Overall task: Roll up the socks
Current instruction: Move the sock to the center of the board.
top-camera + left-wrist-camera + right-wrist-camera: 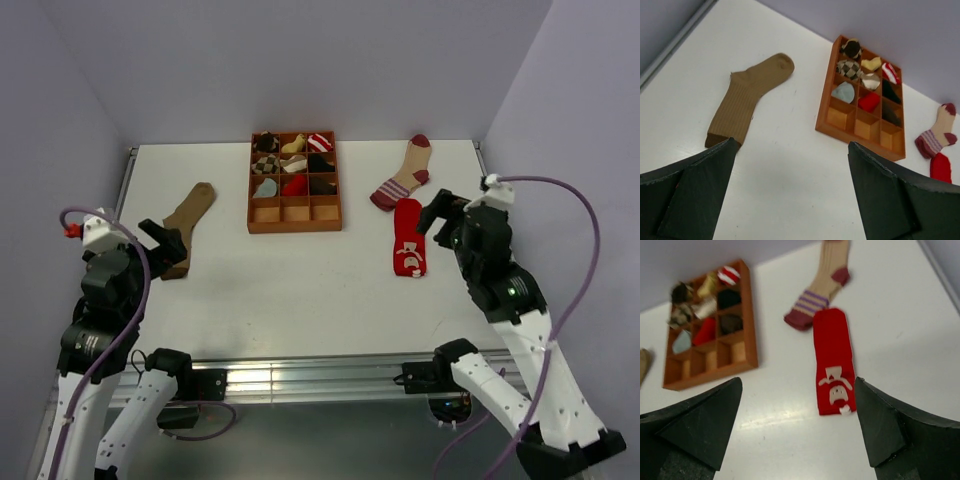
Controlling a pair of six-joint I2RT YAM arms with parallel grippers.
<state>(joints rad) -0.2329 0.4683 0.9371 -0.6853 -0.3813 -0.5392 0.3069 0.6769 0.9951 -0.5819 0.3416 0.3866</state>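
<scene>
Far left, the left pincer hangs spread wide and empty near the cuff of the brown sock, which lies flat on the desk. Further right lie the striped sock and the red sock, with the right pincer gaping and holding nothing just beside the red one. Rolling looks unstarted; the next move calls for dropping onto a sock end and pinching it.
</scene>
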